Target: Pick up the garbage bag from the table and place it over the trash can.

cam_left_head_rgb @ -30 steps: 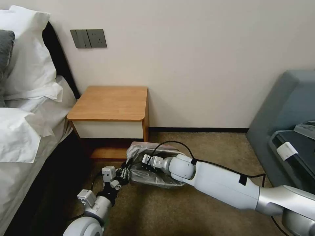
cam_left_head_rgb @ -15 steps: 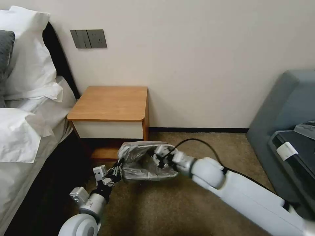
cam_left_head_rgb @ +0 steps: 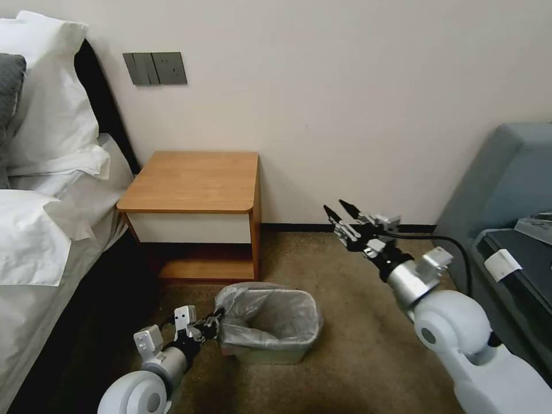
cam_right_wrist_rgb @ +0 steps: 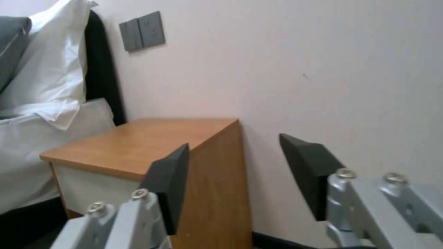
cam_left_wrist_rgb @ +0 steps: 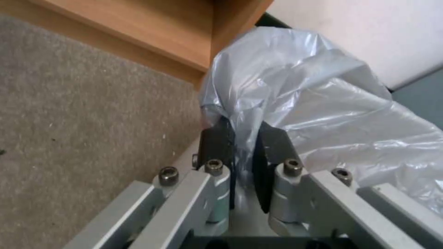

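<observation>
The table [cam_left_head_rgb: 192, 183] sits bare at 11 o'clock. The trash can [cam_left_head_rgb: 270, 352], at 6, wears the garbage bag [cam_left_head_rgb: 267, 310]. Right gripper [cam_left_head_rgb: 344, 215] hangs wide open at 3. Left gripper [cam_left_head_rgb: 211, 330] pinches film at the 9 o'clock rim: tuck it down gently before letting go.

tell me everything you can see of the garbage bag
The garbage bag is thin, crinkled, translucent silvery-grey plastic. It lines the trash can on the carpet in front of the table, its mouth open and folded over the rim, bulging high at the back. The left gripper is shut on its edge at the robot's left side.
</observation>
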You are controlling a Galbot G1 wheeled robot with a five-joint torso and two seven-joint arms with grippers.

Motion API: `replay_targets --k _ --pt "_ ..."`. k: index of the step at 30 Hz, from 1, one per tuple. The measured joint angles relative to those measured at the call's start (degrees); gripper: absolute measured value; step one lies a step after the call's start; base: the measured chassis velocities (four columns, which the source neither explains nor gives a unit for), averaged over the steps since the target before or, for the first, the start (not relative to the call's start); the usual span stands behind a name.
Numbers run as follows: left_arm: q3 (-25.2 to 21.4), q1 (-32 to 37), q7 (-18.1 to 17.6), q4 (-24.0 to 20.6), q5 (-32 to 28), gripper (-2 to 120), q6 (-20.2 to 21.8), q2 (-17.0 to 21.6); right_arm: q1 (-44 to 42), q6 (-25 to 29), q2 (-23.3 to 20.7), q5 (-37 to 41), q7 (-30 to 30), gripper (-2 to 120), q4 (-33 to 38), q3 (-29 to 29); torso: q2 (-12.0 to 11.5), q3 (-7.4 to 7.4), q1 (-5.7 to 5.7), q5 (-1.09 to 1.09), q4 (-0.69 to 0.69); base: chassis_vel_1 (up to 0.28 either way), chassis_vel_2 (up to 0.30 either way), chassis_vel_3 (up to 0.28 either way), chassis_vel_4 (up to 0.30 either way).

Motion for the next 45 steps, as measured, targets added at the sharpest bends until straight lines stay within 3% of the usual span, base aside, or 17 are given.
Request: replay_targets --k 5,7,8,11,16,23,30,37,39,40,41,42,43,45 --pt "0.2 -0.1 -0.3 1.0 0.0 5 -0.1 -0.2 -0.6 0.3 0.7 -0.3 -0.8 71 -0.5 0.8 0.0 0.00 0.00 -0.02 0.01 0.000 0.000 0.000 0.000" --pt "0.1 0.1 -0.6 1.4 -0.3 14 -0.2 -0.2 -0.4 0.5 1.1 -0.4 -1.0 84 -1.1 0.9 0.0 0.01 0.00 -0.02 0.00 0.000 0.000 0.000 0.000" --pt "0.1 0.1 -0.6 1.4 -0.3 14 -0.2 -0.2 -0.4 0.5 1.1 -0.4 -1.0 84 -1.1 0.9 0.0 0.01 0.00 -0.02 0.00 0.000 0.000 0.000 0.000" --pt "0.1 0.4 -0.7 1.6 -0.4 29 0.0 -0.2 0.5 0.6 1.4 -0.4 -1.0 97 -1.7 0.8 0.0 0.02 0.00 -0.09 0.00 0.000 0.000 0.000 0.000" --pt "0.1 0.5 -0.7 1.7 -0.4 42 -0.1 -0.2 0.9 0.6 1.7 -0.5 -1.1 100 -2.1 0.6 0.0 0.02 0.00 -0.03 0.01 0.000 0.000 0.000 0.000" --pt "0.3 0.1 -0.7 1.0 -0.1 73 -0.9 -0.3 0.8 0.8 2.4 -1.2 -2.3 100 -2.7 0.0 0.0 0.02 0.00 -0.03 0.00 0.000 0.000 0.000 0.000" --pt "0.1 0.5 -0.9 -0.5 0.2 96 -1.3 -0.5 0.7 1.0 2.9 -1.7 -2.9 100 -3.1 -0.2 0.0 0.02 0.00 -0.03 0.00 0.000 0.000 0.000 0.000" --pt "0.1 1.6 -0.1 -2.1 4.1 100 -3.5 -1.0 0.0 1.7 3.9 -2.9 -3.0 100 -3.0 -0.1 0.0 0.01 0.00 -0.03 0.00 0.000 0.000 0.000 0.000" --pt "-0.6 2.1 1.7 -2.6 8.5 100 -9.4 -1.2 -1.6 2.2 5.7 -6.3 -0.3 100 -1.9 0.2 0.0 0.01 0.00 -0.04 0.01 0.000 0.000 0.000 0.000" --pt "-0.6 2.1 1.7 -2.6 8.5 100 -9.4 -1.2 -1.6 2.2 5.7 -6.3 -0.3 100 -1.9 0.2 0.0 0.01 0.00 -0.04 0.01 0.000 0.000 0.000 0.000" --pt "-1.3 2.2 2.7 -2.6 10.4 100 -13.1 -1.2 -3.0 2.0 6.9 -9.4 2.0 100 -1.1 0.3 0.0 0.01 0.00 -0.04 0.02 0.000 0.000 0.000 0.000" --pt "-4.9 1.0 5.9 -0.4 17.5 100 -24.6 -1.2 -9.3 1.7 12.1 -19.5 9.0 100 0.3 0.0 0.0 0.00 0.00 -0.05 0.01 0.000 0.000 0.000 0.000" --pt "-6.8 -0.1 7.1 1.4 20.1 100 -29.1 -0.7 -13.3 3.8 15.8 -24.7 11.6 100 -0.6 -0.2 0.0 0.00 0.00 -0.04 -0.01 0.000 0.000 0.000 0.000" --pt "-7.6 -0.6 7.2 2.3 20.7 100 -30.9 -0.3 -15.2 5.9 17.9 -26.9 12.7 100 -1.5 -0.3 0.0 0.00 0.00 -0.05 -0.01 0.000 0.000 0.000 0.000"
